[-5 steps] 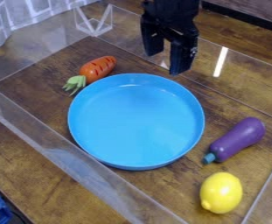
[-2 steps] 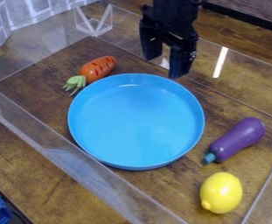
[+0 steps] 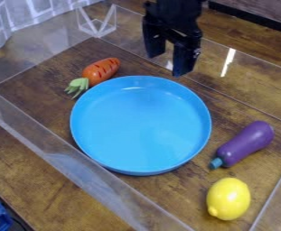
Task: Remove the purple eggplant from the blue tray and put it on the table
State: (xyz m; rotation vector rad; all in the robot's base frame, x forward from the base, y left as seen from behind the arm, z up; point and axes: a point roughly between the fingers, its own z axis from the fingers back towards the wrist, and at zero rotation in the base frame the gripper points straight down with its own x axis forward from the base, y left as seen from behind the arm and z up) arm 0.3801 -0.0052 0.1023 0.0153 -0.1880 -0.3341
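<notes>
Eggplant already out of the tray as the arm hangs back

The purple eggplant [image 3: 244, 143] lies on the desk [image 3: 34, 99] just right of the blue tray [image 3: 140, 124], its teal cap toward the near side; the tray holds nothing, so the task looks done. A yellow lemon [image 3: 229, 198] sits nearer, a carrot [image 3: 97, 72] at the tray's far left. Beyond the far rim the fingers [image 3: 169, 52] hang spread wide and empty, barely shifted leftward against a second ago; all else unmoved
</notes>
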